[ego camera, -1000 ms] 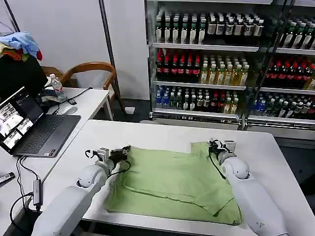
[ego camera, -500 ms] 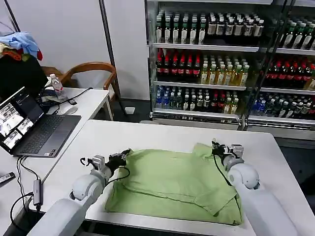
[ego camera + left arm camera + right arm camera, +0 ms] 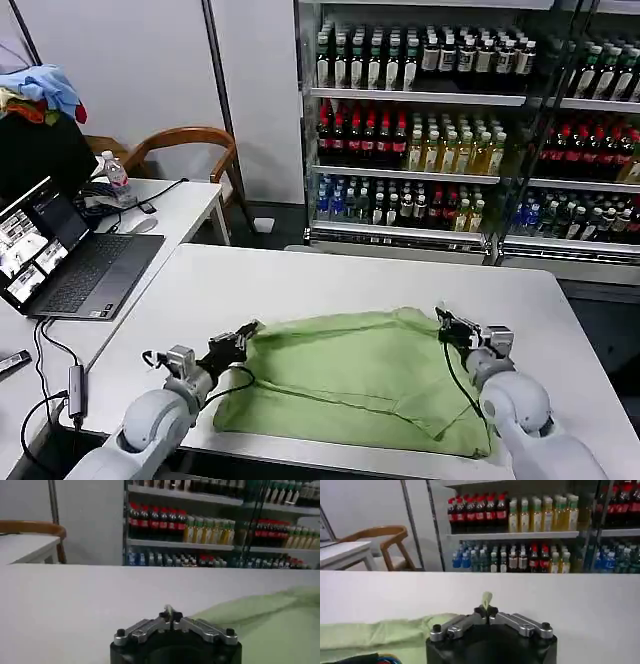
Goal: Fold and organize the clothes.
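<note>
Pinching the far edge of the light green polo shirt (image 3: 355, 385) at both ends — left gripper (image 3: 245, 333) clamped on the corner at about 10 o'clock of the cloth, right gripper (image 3: 441, 321) clamped on the corner near 2 o'clock. In each wrist view the fingers meet with a sliver of pale green fabric poking up between them, so both grips read as closed on cloth.

Shirt lies on the white table (image 3: 300, 280), in its near half, close to the robot-side edge. Long axis runs roughly 9-to-3 across the table, parallel to the line between the two grippers. Bulk of the fabric sits toward 6 o'clock from both grippers, i.e. between them and the robot's body. Diagonal creases and a layered flap show toward the 4 o'clock corner.

Judgement: neither arm is clearly nearer — the held edge spans them evenly. Next move likely depends on drawing that edge toward 6 o'clock over the rest, both grippers level, or the fold skews.

Laptop (image 3: 70, 262) on the side desk, well apart at 10 o'clock.
</note>
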